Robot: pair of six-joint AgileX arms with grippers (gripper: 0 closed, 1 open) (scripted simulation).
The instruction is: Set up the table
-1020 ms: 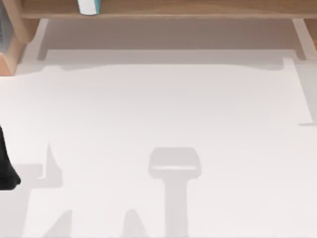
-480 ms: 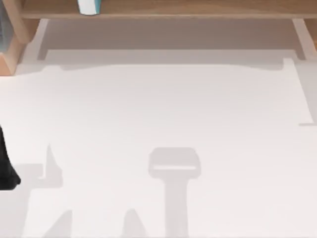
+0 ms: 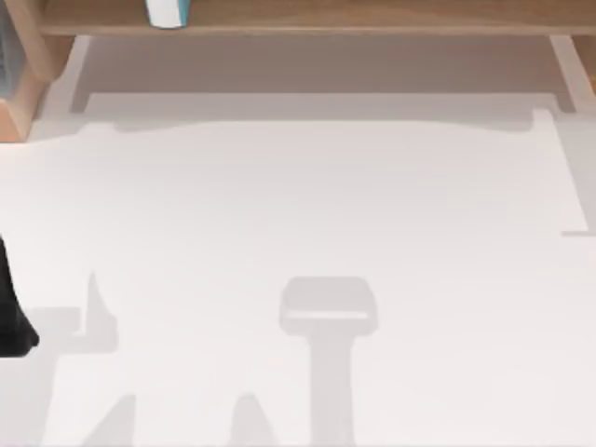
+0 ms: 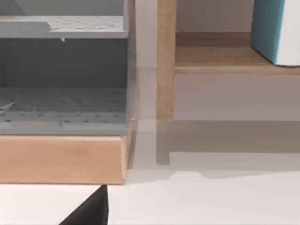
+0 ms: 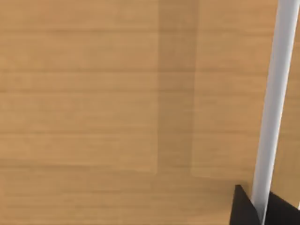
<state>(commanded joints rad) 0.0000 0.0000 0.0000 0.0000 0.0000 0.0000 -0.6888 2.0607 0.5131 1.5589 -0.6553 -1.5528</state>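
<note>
**Watching for a scrape against the wood**

The table (image 3: 298, 205) spreads white from its near edge. The left gripper (image 4: 91, 211) waits at the left edge, grip impossible to tell. The right gripper (image 5: 260, 208), equally unreadable, crowds a wooden panel (image 5: 93, 93) beside a thin white strip (image 5: 274, 93). A careless swing could clip either.

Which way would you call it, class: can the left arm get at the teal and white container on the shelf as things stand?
Probably yes. The left arm sits at the table's left edge, and the container stands at the wooden shelf's open front with nothing before it, though a shelf post stands beside the path.
</note>
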